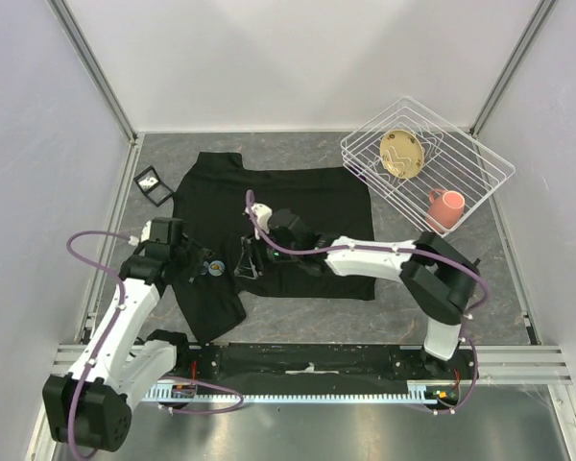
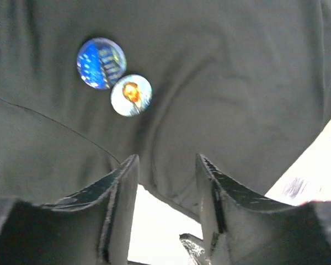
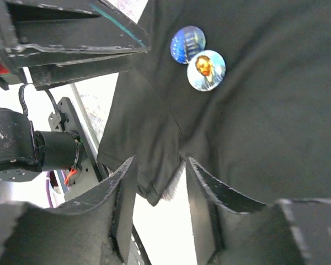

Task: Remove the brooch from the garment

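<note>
The garment (image 1: 298,206) is a black T-shirt spread flat on the grey table. Two round brooches sit side by side near its left sleeve. One is blue (image 2: 101,63) (image 3: 187,44), the other shows a portrait (image 2: 131,95) (image 3: 206,70). From above they are small dots (image 1: 211,263). My left gripper (image 1: 187,257) (image 2: 165,174) hovers just left of them, jaws open, with the shirt's edge behind the fingertips. My right gripper (image 1: 250,261) (image 3: 160,174) is just right of them, also open, over the shirt near the armpit. Neither holds anything.
A white wire basket (image 1: 480,158) at the back right holds a tan plate (image 1: 401,154) and a pink cup (image 1: 447,206). A small black-framed object (image 1: 154,184) lies left of the collar. White walls close in the table. The left arm's fingers (image 3: 71,49) show in the right wrist view.
</note>
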`<state>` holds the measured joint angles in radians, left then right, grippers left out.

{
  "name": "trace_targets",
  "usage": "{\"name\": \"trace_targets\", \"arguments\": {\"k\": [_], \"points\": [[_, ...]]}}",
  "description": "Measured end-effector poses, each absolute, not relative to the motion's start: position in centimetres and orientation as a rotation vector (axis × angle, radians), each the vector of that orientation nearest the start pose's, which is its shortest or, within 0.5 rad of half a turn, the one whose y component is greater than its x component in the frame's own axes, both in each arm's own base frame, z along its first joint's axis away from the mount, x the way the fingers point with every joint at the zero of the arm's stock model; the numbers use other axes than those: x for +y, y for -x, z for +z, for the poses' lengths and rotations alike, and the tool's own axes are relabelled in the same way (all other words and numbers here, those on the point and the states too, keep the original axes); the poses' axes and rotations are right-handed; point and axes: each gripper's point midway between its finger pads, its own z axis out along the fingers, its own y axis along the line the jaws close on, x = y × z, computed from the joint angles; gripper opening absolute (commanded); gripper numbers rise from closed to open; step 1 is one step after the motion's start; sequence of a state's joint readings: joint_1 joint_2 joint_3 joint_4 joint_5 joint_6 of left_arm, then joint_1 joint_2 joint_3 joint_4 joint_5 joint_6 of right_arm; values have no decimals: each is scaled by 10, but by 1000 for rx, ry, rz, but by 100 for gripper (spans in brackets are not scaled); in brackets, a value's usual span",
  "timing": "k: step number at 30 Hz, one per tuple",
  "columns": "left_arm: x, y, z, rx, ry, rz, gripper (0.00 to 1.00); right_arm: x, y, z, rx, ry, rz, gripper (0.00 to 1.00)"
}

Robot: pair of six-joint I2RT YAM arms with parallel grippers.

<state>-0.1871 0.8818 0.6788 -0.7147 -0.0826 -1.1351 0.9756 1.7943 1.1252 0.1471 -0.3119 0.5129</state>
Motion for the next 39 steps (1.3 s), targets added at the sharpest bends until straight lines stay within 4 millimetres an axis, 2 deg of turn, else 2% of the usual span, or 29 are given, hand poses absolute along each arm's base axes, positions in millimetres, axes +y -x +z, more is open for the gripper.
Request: {"name": "trace_targets", "arguments": {"k": [2, 5, 8, 12, 14, 18, 19, 27, 32, 36, 39], "points": [[-59, -236, 108, 2233, 1258, -446, 47, 464, -216, 115, 2176, 747, 1191, 39], [-51, -236, 93, 2241, 1341, -440, 52, 481, -221, 108, 2170, 763, 1219, 34], [-50, -235, 80, 2284, 1396, -438, 58, 496, -226, 98, 2168, 775, 1240, 31], [-51, -238, 68, 2317, 1440, -440, 62, 506, -230, 81, 2186, 795, 1240, 27], [-52, -240, 65, 2329, 1446, -443, 61, 507, -231, 70, 2199, 811, 1228, 26], [-56, -243, 54, 2367, 1456, -447, 47, 507, -232, 54, 2220, 842, 1200, 24], [-56, -244, 51, 2375, 1458, -441, 46, 506, -232, 51, 2223, 850, 1192, 24], [-51, -242, 34, 2441, 1402, -345, 46, 501, -235, 42, 2208, 904, 1127, 20], [-53, -240, 26, 2497, 1288, -228, 46, 500, -238, 38, 2215, 900, 1106, 16], [-54, -244, 27, 2510, 1177, -112, 47, 498, -241, 36, 2224, 883, 1102, 14], [-51, -247, 30, 2490, 1129, -48, 52, 498, -243, 38, 2225, 853, 1127, 13]]}}
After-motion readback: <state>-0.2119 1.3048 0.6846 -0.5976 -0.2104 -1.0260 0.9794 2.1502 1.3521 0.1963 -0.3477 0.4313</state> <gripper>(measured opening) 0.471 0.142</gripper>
